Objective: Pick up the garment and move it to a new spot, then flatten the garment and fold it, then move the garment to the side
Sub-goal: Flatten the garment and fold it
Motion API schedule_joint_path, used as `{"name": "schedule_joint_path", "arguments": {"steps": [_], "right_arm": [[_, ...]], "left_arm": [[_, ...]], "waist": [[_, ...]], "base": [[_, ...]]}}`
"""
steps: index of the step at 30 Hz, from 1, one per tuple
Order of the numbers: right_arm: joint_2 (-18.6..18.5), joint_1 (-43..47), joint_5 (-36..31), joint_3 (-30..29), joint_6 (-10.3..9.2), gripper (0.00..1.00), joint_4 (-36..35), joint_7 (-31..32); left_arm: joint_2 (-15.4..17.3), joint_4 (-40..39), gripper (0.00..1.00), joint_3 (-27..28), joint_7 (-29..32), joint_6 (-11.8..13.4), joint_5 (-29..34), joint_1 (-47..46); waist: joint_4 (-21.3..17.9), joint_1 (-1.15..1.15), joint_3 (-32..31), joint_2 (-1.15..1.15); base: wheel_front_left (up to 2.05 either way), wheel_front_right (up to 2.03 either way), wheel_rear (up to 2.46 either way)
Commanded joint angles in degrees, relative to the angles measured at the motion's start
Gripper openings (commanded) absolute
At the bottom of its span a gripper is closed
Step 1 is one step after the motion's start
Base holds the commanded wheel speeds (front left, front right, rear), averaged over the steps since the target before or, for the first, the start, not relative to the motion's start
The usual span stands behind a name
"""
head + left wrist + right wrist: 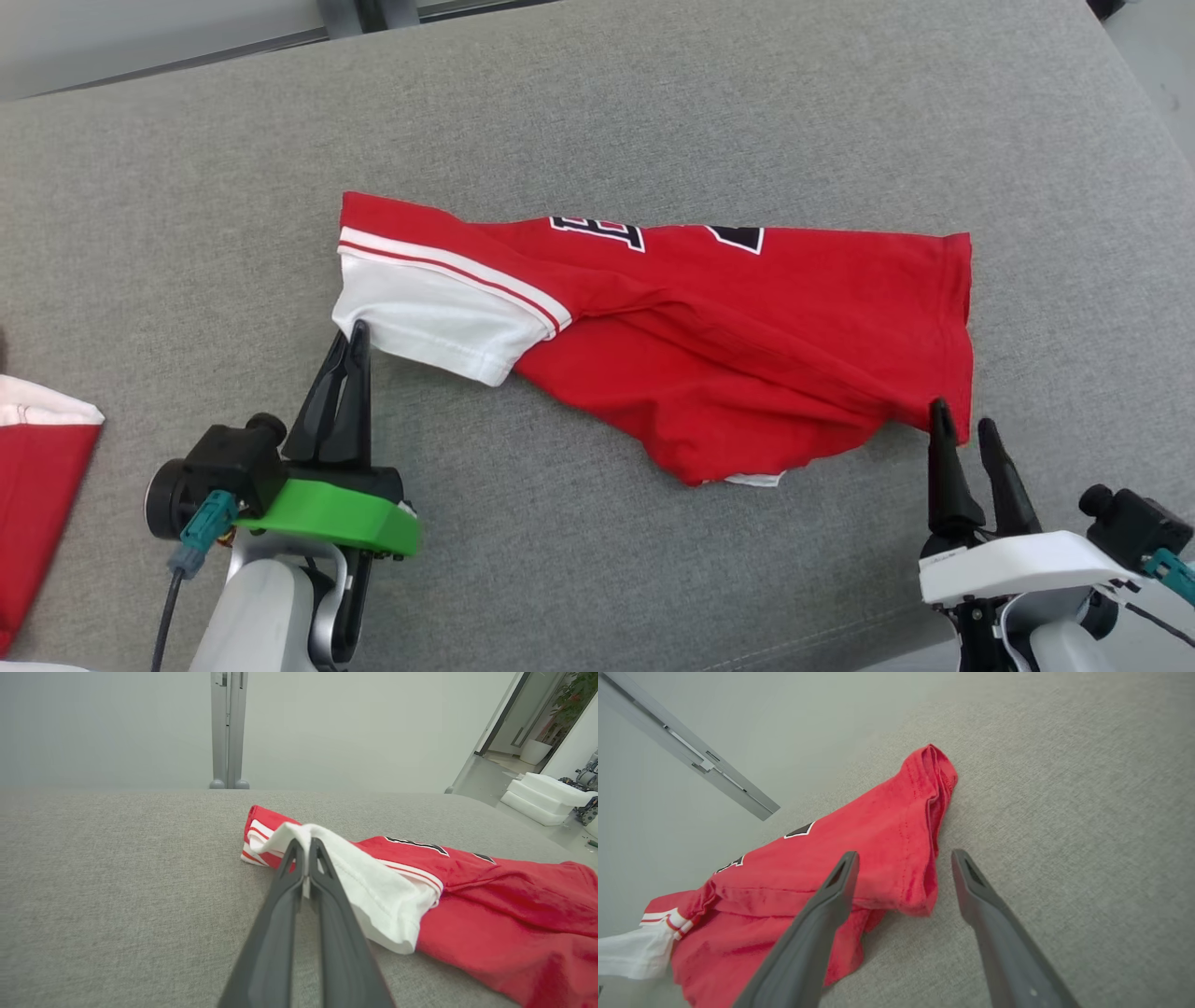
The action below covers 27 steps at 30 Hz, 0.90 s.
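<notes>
Two arms reach up from the near edge of the grey surface (597, 112), where the red garment (747, 355) lies crumpled mid-surface. Left hand (358, 332) pinches its white sleeve (420, 322); right hand (962, 422) stands wide at the hem corner. Black lettering (597, 230) is unreadable.

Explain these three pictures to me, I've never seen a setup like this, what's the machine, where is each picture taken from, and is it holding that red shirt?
This is a wheeled robot with two arms, each ending in a two-fingered gripper. The wide picture comes from a camera on its head, looking down at a grey padded surface. The other two come from cameras on each wrist, looking along that arm's fingers. A red garment with a white sleeve lies crumpled there. The left gripper has pinched shut on the sleeve's edge. The right gripper is open, poised around the garment's hem corner, not yet gripping. Another red and white cloth sits at the left edge.
</notes>
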Motion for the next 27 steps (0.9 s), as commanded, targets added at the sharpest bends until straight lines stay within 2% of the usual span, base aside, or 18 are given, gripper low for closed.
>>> {"name": "schedule_joint_path", "arguments": {"steps": [1, 2, 3, 4, 5, 7, 8, 13, 20, 27], "right_arm": [[-0.1, -0.4, 0.6, 0.4, -0.08, 1.00, 0.4, 0.0], [-0.1, -0.4, 0.6, 0.9, -0.08, 1.00, 0.6, 0.0], [0.0, -0.2, 1.0, 1.4, -0.08, 0.77, 1.0, 0.0], [0.0, -0.1, 1.0, 1.5, -0.08, 0.66, 1.1, 0.0], [0.0, -0.1, 0.7, 1.8, -0.08, 0.60, 1.3, 0.0], [0.0, -0.3, 0.1, 2.0, -0.08, 0.33, 1.6, 0.0], [0.0, -0.3, 0.1, 1.9, -0.08, 0.00, 1.6, 0.0], [-0.1, -0.5, -1.7, 1.2, -0.08, 0.00, 0.2, 0.0], [-0.2, -3.0, -5.8, -1.2, -0.07, 0.00, -10.1, 0.0], [-4.9, -10.5, -10.2, -1.5, -0.07, 0.00, -17.1, 0.0]], "left_arm": [[0.5, -0.1, 0.00, 0.1, 0.1, 0.4, 0.8, 0.7], [0.4, -0.1, 0.00, 0.2, 0.1, 0.4, 0.9, 0.8], [0.2, -0.2, 0.00, 0.3, 0.1, 0.3, 0.8, 0.9], [0.1, -0.2, 0.00, 0.3, 0.1, 0.3, 0.9, 0.9], [0.0, -0.2, 0.00, 0.3, 0.1, 0.3, 1.1, 0.9], [-0.2, -0.2, 0.00, 0.3, 0.1, 0.2, 1.3, 0.8], [-0.2, -0.2, 0.00, 0.4, 0.1, 0.2, 1.4, 0.8], [-0.6, -1.6, 0.00, 1.2, 0.1, -0.1, 1.1, 0.2], [-0.8, -9.9, 0.00, 2.9, 0.0, -1.5, -4.7, -3.7], [2.0, -18.2, 0.00, 3.4, 6.1, -2.0, -13.1, -12.4]], "waist": [[0.2, 0.00, 0.1, 0.00], [0.3, 0.00, 0.1, 0.00], [0.4, 0.00, 0.1, 0.00], [0.5, 0.00, 0.1, 0.00], [0.7, 0.00, 0.1, 0.00], [0.9, 0.00, 0.1, 0.00], [1.0, 0.00, 0.1, 0.00], [1.4, 0.00, 0.0, 0.00], [1.7, 0.00, 0.2, 0.00], [1.6, 0.00, 0.5, 0.00]], "base": [[0.00, 0.00, 0.00], [0.00, 0.00, 0.00], [0.00, 0.00, 0.00], [0.00, 0.00, 0.00], [0.00, 0.00, 0.00], [0.00, 0.00, 0.00], [0.00, 0.00, 0.00], [0.00, 0.00, 0.00], [0.00, 0.00, 0.00], [0.00, 0.00, 0.00]]}}
